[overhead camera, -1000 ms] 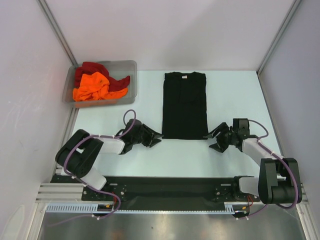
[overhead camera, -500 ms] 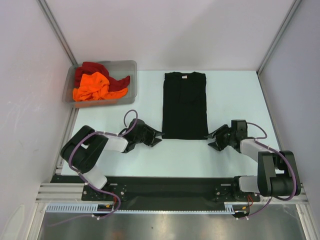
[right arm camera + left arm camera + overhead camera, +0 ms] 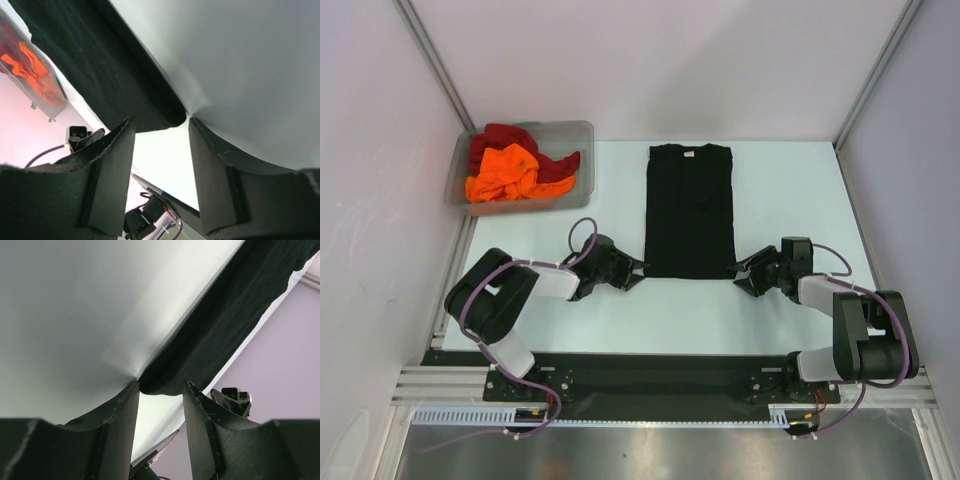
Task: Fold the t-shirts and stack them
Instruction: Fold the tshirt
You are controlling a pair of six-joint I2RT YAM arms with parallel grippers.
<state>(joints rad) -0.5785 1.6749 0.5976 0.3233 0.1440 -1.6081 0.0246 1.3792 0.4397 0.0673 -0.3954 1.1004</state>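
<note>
Both arms are low at the near end of the black shirt (image 3: 689, 210). It lies flat on the table (image 3: 790, 190), folded into a narrow strip, long axis running straight away from me, collar at the far end, hem at the near end.

The left gripper (image 3: 638, 272) is at the near-left hem corner, and the right gripper (image 3: 742, 278) is at the near-right one. Each arm has its own corner, neither nearer than the other.

On the left wrist view the fingers (image 3: 120, 410) stand parted, the rounded hem corner sitting right in the mouth between the tips, table showing below it. It's the same on the right wrist, fingers (image 3: 112, 165) apart with the corner just at the gap. Nothing is pinched on either side as I read it.

The cloth looks smooth, edges straight, with a soft doubled lip at the hem. I'd say the next step is to close on both corners and carry the hem toward the collar, keeping the two sides level.

The orange shirt (image 3: 503, 172) and red shirt (image 3: 505, 135) sit crumpled in the bin (image 3: 582, 135), far left.
</note>
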